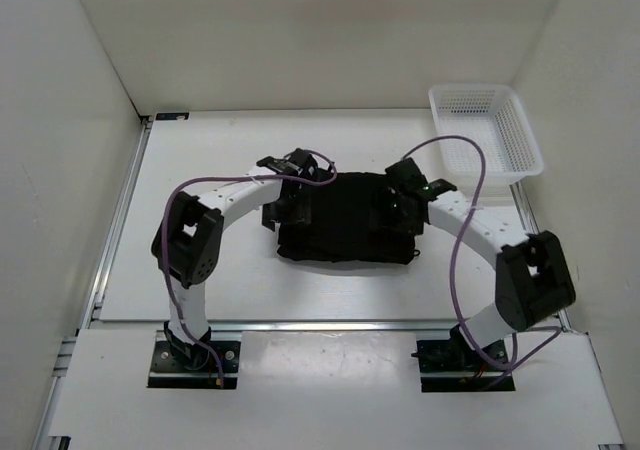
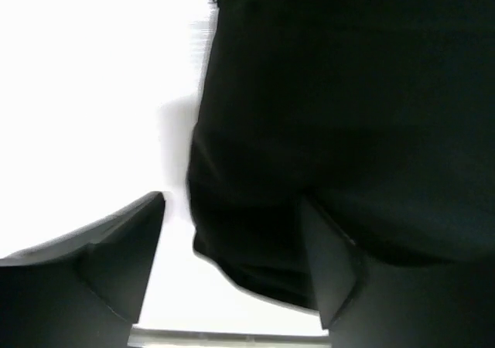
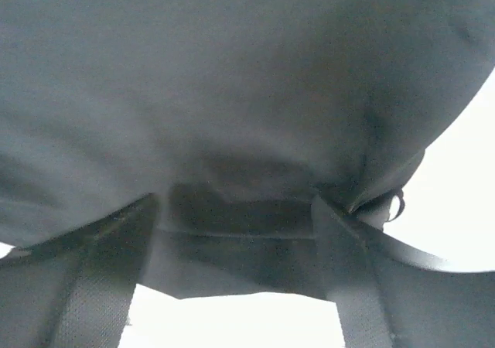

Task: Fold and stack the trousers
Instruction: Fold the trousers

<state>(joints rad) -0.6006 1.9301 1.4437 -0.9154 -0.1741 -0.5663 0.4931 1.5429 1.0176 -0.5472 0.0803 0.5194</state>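
The black trousers (image 1: pixel 345 218) lay folded into a compact, thick rectangle on the white table (image 1: pixel 200 170), directly between the two arms' tools. The left gripper (image 1: pixel 283 208) sat at the bundle's left edge. Its fingers (image 2: pixel 116 263) stood apart, one over bare table and the other against the cloth, pinching nothing. The right gripper (image 1: pixel 397 205) sat at the opposite edge, its jaws likewise spread wide, with the folded hem lying loosely across the gap. A small loop (image 3: pixel 394 206), possibly the waist cord, showed just outside one of its fingers.

The cloth looked soft, light and limp. It seemed likely to sag and unfold if lifted by a single layer, so the safest hold appeared to be a pinch through all layers at each side edge, close in front of each tool.

A white mesh basket (image 1: pixel 527 140) stood well beyond the right gripper, in the far corner, apart from the trousers. Nothing could be seen inside it.
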